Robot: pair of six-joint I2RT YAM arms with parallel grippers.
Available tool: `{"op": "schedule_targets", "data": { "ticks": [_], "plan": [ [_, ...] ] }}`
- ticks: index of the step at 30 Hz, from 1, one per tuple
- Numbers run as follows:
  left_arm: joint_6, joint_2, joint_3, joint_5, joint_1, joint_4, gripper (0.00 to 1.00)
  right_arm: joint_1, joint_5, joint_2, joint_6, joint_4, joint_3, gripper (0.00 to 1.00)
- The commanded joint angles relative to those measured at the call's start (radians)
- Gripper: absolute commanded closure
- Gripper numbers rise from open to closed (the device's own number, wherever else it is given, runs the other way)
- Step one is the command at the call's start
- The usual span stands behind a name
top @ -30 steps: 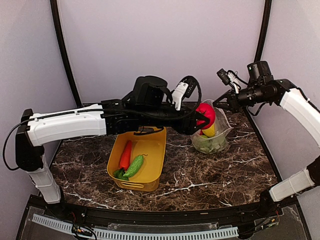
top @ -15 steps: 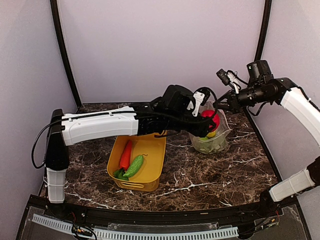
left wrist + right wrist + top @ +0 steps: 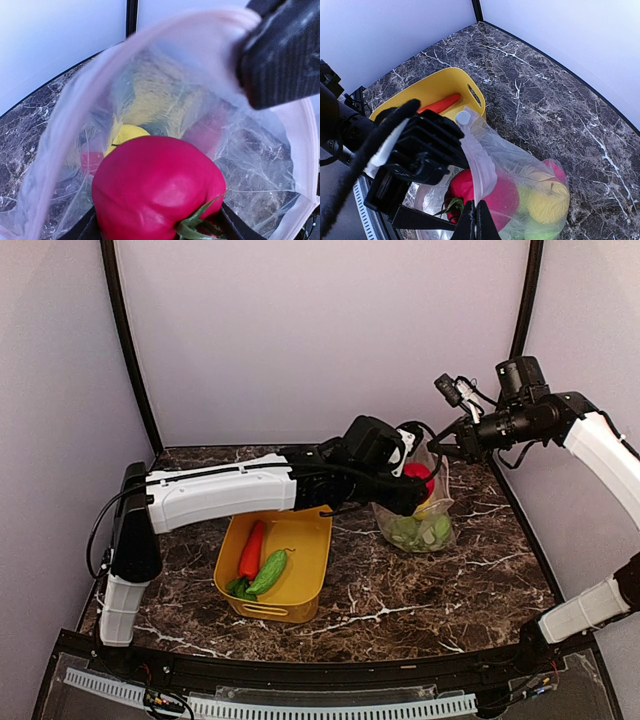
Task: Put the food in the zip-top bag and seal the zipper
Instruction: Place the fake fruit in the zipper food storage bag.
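**Left gripper (image 3: 415, 483) is farther into the zip-top bag (image 3: 422, 528) than a second ago**

It clamps a light, hard red fruit (image 3: 157, 190) just inside the mouth. Right gripper (image 3: 475, 222) is closed on the rim, holding the bag upright at back right. Film looks soft and slippery. The stiffer zipper (image 3: 479, 167) strip is likely the best hold.

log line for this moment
left gripper holds red fruit in zip-top bag mouth | right gripper pinches bag rim | carrot, cucumber in tub

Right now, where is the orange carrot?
In the top view, the carrot lies inside the yellow tub, in the left half of the picture, close beside the cucumber.
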Motion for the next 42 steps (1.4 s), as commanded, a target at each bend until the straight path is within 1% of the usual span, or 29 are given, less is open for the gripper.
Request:
{"op": "schedule_targets", "data": {
  "ticks": [1, 3, 4, 5, 6, 9, 12, 17, 22, 25, 28, 32, 35, 37, 39, 41, 42],
  "plan": [
    [0.007, 0.01, 0.034, -0.002, -0.005, -0.04, 0.67, 0.009, -0.012, -0.03, 0.014, 0.019, 0.017, 1.0],
    [0.005, 0.015, 0.042, 0.016, -0.005, -0.036, 0.62, 0.009, -0.012, -0.03, 0.015, 0.022, 0.015, 1.0],
    [0.005, 0.018, 0.051, 0.022, -0.005, -0.037, 0.56, 0.01, -0.012, -0.03, 0.015, 0.021, 0.014, 1.0],
    [0.005, 0.018, 0.056, 0.027, -0.005, -0.041, 0.52, 0.009, -0.012, -0.031, 0.016, 0.022, 0.013, 1.0],
    [0.007, 0.018, 0.069, 0.028, -0.005, -0.045, 0.44, 0.009, -0.012, -0.031, 0.018, 0.022, 0.015, 1.0],
    [0.014, 0.016, 0.107, 0.038, -0.005, -0.08, 0.34, 0.009, -0.009, -0.033, 0.018, 0.02, 0.015, 1.0],
    [0.024, -0.003, 0.141, 0.044, -0.006, -0.106, 0.31, 0.009, -0.001, -0.033, 0.018, 0.023, 0.009, 1.0],
    [0.079, -0.04, 0.145, 0.045, -0.011, -0.12, 0.26, 0.009, 0.005, -0.025, 0.023, 0.026, 0.007, 1.0],
    [0.099, -0.053, 0.151, 0.051, -0.011, -0.154, 0.21, 0.009, 0.005, -0.021, 0.026, 0.032, 0.006, 1.0],
    [0.101, -0.052, 0.136, 0.051, -0.011, -0.147, 0.15, 0.009, 0.002, -0.016, 0.028, 0.032, 0.008, 1.0],
    [0.087, -0.058, 0.136, 0.023, -0.011, -0.153, 0.12, 0.009, 0.002, -0.015, 0.028, 0.032, 0.009, 1.0],
    [0.081, -0.115, 0.125, -0.002, -0.021, -0.157, 0.12, 0.009, 0.006, -0.02, 0.027, 0.033, 0.004, 1.0],
    [0.098, -0.181, 0.062, -0.024, -0.047, -0.12, 0.16, 0.009, 0.008, -0.023, 0.026, 0.037, -0.006, 1.0],
    [0.114, -0.232, 0.007, 0.015, -0.058, -0.075, 0.21, 0.009, 0.007, -0.024, 0.024, 0.038, -0.008, 1.0],
    [0.135, -0.275, -0.044, 0.067, -0.062, -0.045, 0.3, 0.009, 0.005, -0.024, 0.023, 0.037, -0.007, 1.0],
    [0.141, -0.303, -0.085, 0.078, -0.063, -0.07, 0.36, 0.009, 0.005, -0.027, 0.022, 0.038, -0.007, 1.0],
    [0.118, -0.312, -0.1, 0.054, -0.063, -0.088, 0.38, 0.009, 0.005, -0.029, 0.022, 0.038, -0.007, 1.0]
  ]
}}
